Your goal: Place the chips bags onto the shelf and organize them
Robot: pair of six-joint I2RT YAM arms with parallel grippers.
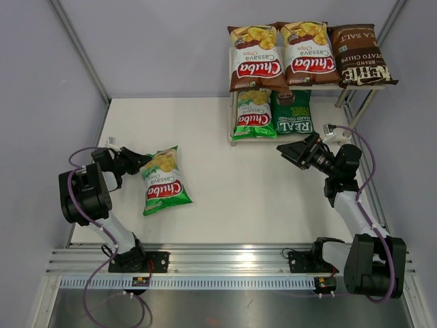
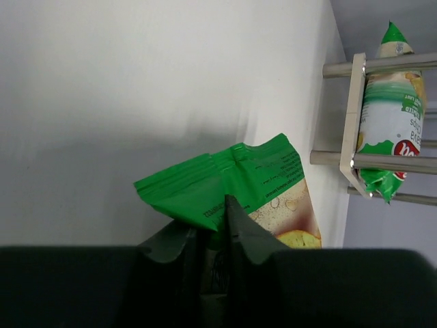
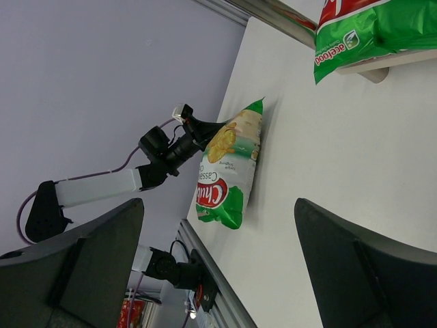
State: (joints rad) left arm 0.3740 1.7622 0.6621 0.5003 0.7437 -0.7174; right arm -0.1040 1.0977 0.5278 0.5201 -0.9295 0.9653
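Note:
A light-green Chuba bag [image 1: 164, 181] lies on the white table at the left. My left gripper [image 1: 139, 162] is shut on its top sealed edge; the left wrist view shows the jaws [image 2: 225, 208] pinching the green seam [image 2: 218, 179]. The shelf [image 1: 355, 87] stands at the back right. Its top board holds two brown Chuba bags [image 1: 256, 58] [image 1: 308, 55] and the dark-brown Kettle bag [image 1: 360, 55]. The lower tier holds a light-green Chuba bag [image 1: 254, 115] and the dark-green REAL bag [image 1: 292, 113]. My right gripper [image 1: 290, 150] is open and empty in front of the shelf, facing the bag on the table [image 3: 229, 171].
Grey walls close in the table on the left, back and right. The shelf's silver legs [image 2: 355, 123] and its lower Chuba bag [image 2: 392, 123] show in the left wrist view. An aluminium rail [image 1: 225, 263] runs along the near edge.

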